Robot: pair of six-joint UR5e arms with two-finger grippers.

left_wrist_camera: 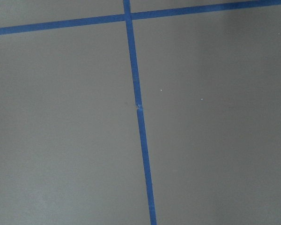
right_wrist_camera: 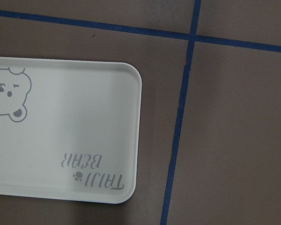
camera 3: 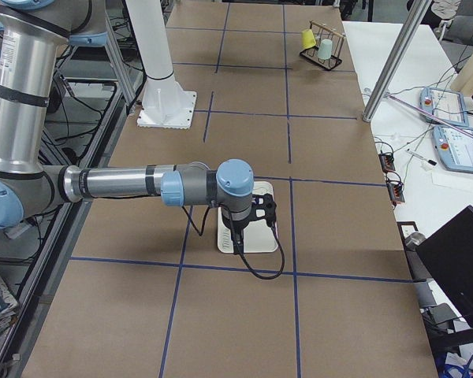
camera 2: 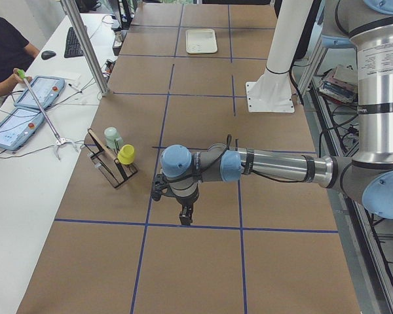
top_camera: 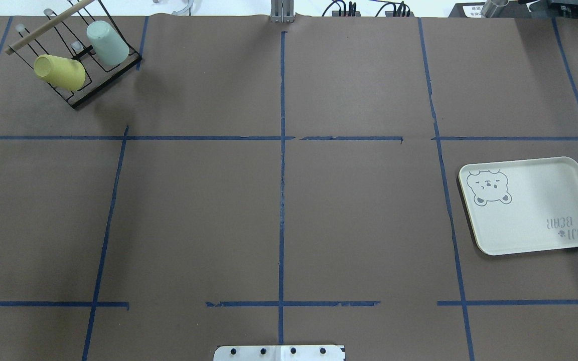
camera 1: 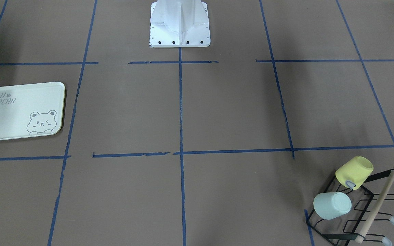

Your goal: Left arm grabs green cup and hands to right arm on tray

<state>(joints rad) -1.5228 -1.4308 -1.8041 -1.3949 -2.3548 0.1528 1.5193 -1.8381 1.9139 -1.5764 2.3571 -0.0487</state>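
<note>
The green cup (camera 1: 332, 205) hangs upside down on a black wire rack (camera 1: 364, 208), beside a yellow cup (camera 1: 354, 172); it also shows in the overhead view (top_camera: 107, 42). The tray (top_camera: 530, 205) lies bare on the table, also in the right wrist view (right_wrist_camera: 61, 131). My left gripper (camera 2: 185, 219) shows only in the exterior left view, pointing down above the table, well apart from the rack; I cannot tell whether it is open. My right gripper (camera 3: 236, 244) shows only in the exterior right view, hovering over the tray (camera 3: 264, 240); I cannot tell its state.
The brown table is marked with blue tape lines. The white robot base (camera 1: 180, 24) stands at the table's edge. A wooden rod (camera 1: 378, 205) runs along the rack. A person sits at a side desk (camera 2: 6, 52) holding a long pole.
</note>
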